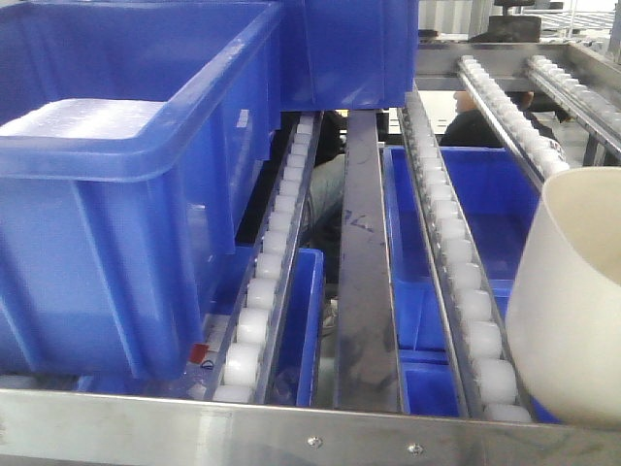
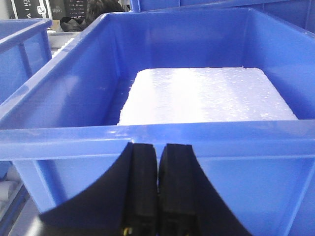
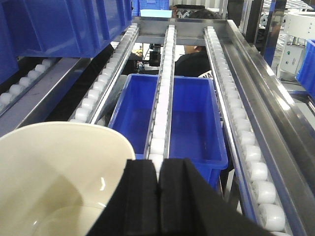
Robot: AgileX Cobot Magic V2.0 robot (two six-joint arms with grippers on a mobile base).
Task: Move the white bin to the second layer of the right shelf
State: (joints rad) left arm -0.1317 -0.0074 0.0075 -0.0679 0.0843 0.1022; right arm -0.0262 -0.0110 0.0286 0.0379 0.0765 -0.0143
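Note:
The white bin, glossy cream, fills the right edge of the front view, over the near end of the right shelf second layer and its riveted front bar. From the right wrist its open mouth lies at lower left. My right gripper is shut, the bin's right rim running in under its left finger. White roller lanes stretch away ahead. My left gripper is shut and empty, just before a blue crate's rim.
A large blue crate holding a white foam block sits on the left lanes. Behind it stands another blue crate. A blue crate rests on the level below. Beyond the rack sits a person.

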